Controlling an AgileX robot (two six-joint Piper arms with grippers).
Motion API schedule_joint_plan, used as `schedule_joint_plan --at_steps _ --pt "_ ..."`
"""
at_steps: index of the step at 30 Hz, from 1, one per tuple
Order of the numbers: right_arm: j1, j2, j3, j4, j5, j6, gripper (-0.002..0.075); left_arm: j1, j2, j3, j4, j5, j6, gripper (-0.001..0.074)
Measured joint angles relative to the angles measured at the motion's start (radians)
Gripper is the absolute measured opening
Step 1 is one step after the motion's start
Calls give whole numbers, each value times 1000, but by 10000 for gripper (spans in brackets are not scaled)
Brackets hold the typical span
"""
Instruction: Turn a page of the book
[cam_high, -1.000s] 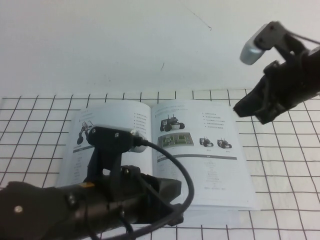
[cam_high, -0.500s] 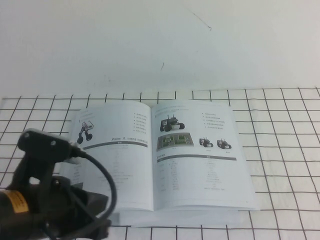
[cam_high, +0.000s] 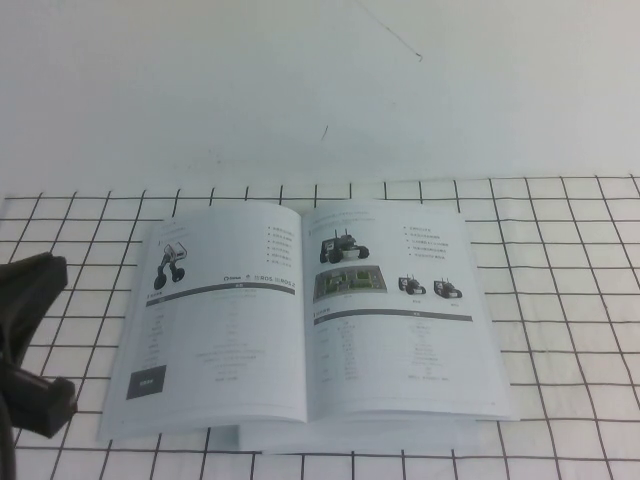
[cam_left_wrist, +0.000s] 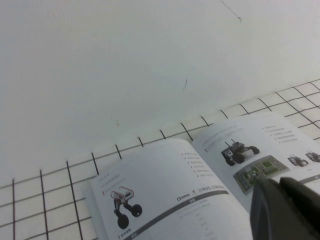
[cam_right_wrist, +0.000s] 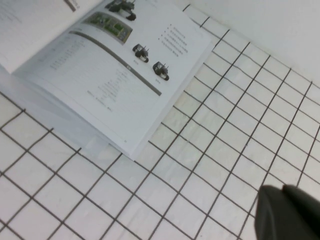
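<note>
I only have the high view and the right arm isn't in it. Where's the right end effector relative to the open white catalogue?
Observer: The right wrist view shows the right end effector above the black-lined white grid mat, clear of the thin white softcover catalogue and off beyond its corner.
Operator: And the left one?
Observer: The left wrist view shows the left end effector pointing toward the open spread from the wheeled-robot side.
Operator: Is either holding anything?
Observer: Neither wrist view shows anything held.

White book (cam_high: 300, 320) (grey header bars) on black-gridded white table (cam_high: 560, 300).
</note>
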Motion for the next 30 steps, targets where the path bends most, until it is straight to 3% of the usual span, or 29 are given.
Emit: schedule_joint_plan --at_steps 11,30 --pt "0 -361 411 29 -239 53 -2 0 -47 223 60 -236 0 -2" --pt "0 -390 441 37 -300 53 -2 0 -49 248 64 -297 0 -2"
